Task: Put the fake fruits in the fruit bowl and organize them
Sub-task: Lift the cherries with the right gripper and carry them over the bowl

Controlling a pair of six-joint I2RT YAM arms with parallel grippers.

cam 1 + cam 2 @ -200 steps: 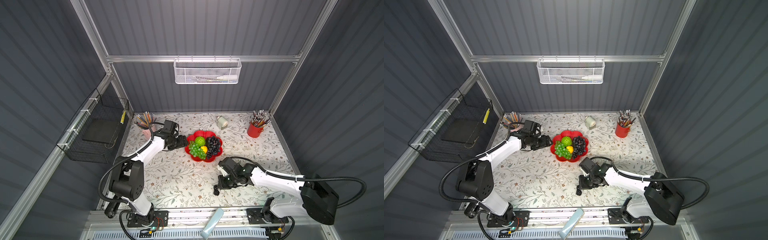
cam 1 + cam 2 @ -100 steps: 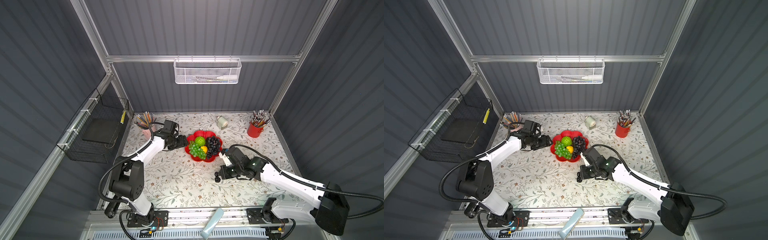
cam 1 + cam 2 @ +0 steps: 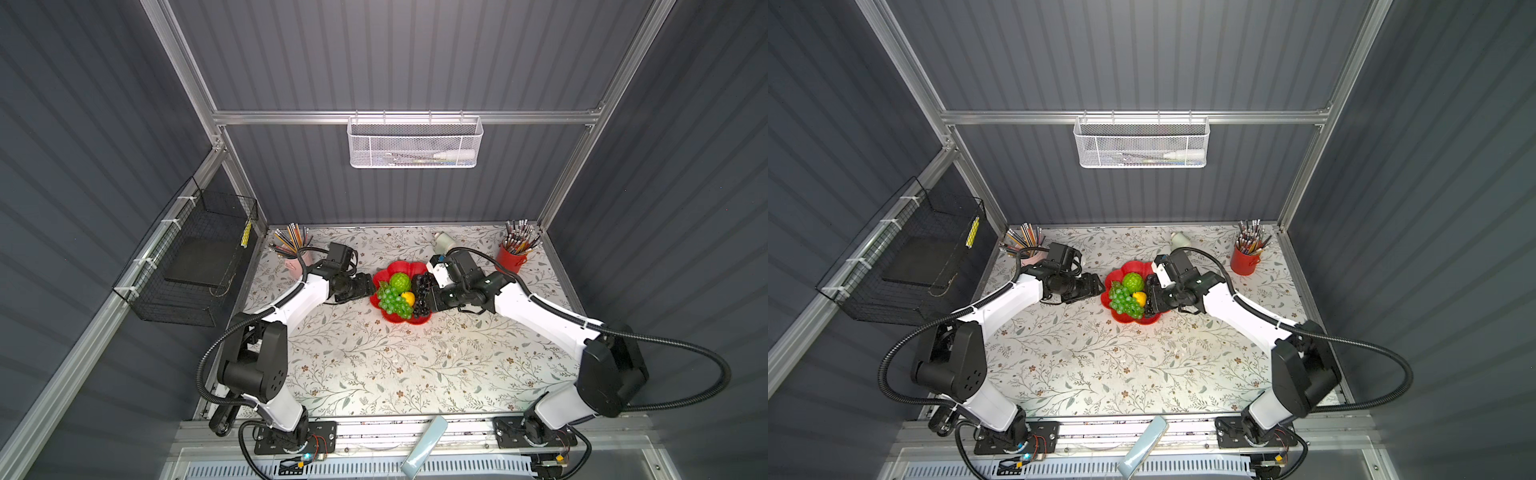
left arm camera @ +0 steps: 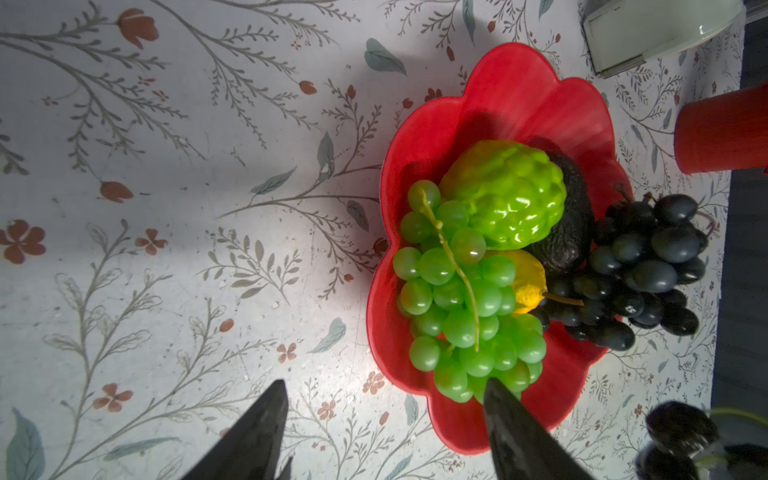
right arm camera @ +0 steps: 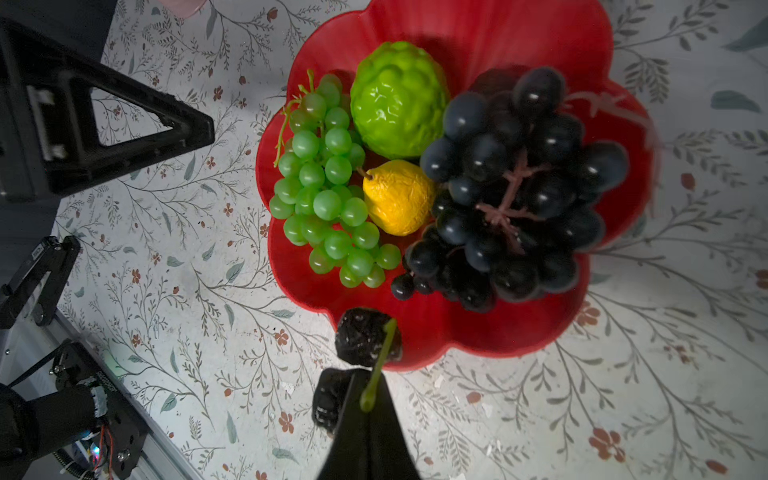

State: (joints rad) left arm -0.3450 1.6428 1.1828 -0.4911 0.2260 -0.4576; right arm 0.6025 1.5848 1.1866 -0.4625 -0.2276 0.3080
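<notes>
Jaws shut on its stem, the right gripper (image 5: 368, 390) dangles the tiny black berry cluster (image 5: 365, 336) over the fruit bowl (image 5: 478, 332) rim; the left gripper (image 4: 384, 386) gapes empty. Best carried further in before release. Left wrist view shows the black bumpy oval (image 4: 569, 232); the right wrist view barely does

Glossy red fruit bowl (image 5: 478, 25); shiny plastic green grapes (image 5: 328, 187) (smooth); wrinkled matt yellow fruit (image 5: 397, 199).

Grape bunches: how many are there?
2, both in the red bowl: the green bunch on its left side, the dark-purple bunch on its right. None looks hidden.
</notes>
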